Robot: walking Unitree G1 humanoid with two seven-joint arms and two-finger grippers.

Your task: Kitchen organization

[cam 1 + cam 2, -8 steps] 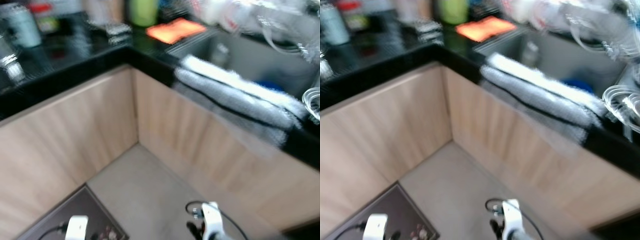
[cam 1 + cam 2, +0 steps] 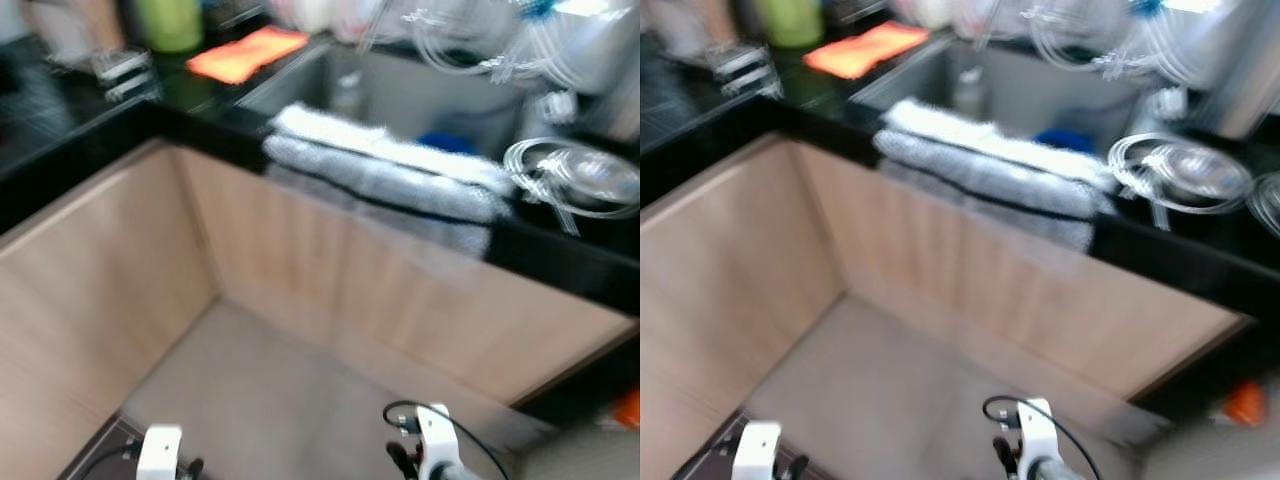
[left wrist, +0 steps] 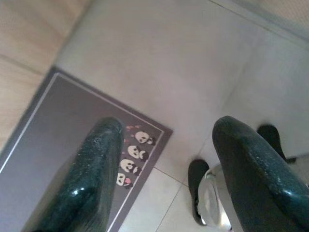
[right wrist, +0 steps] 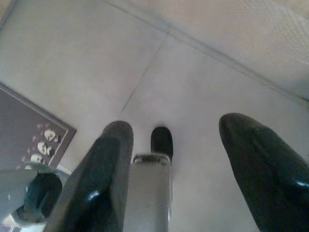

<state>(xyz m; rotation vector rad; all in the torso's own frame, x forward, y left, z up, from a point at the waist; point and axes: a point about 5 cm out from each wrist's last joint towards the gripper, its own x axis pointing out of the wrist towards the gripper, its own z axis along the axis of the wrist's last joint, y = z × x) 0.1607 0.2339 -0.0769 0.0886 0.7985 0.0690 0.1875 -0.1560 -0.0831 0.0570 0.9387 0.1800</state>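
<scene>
Blurred corner of black counter (image 2: 80, 130). Grey towel (image 2: 390, 170) draped over sink (image 2: 430, 100) edge at 12 o'clock, long axis running 10 to 4. Left gripper (image 3: 166, 159) and right gripper (image 4: 176, 154) hanging low above floor (image 2: 300, 390), jaws wide apart, holding nothing.

A glossy black stone table (image 2: 60, 130) tops pale wood-grain cabinet fronts (image 2: 90, 290). A white-and-grey towel (image 2: 385, 165) drapes over it. A flat orange cloth (image 2: 245, 55) lies nearby. The dark grey floor mat (image 3: 63, 130) bears small panda figures.

Head stereo downward at counter corner (image 2: 160, 115); wrist views floorward.
</scene>
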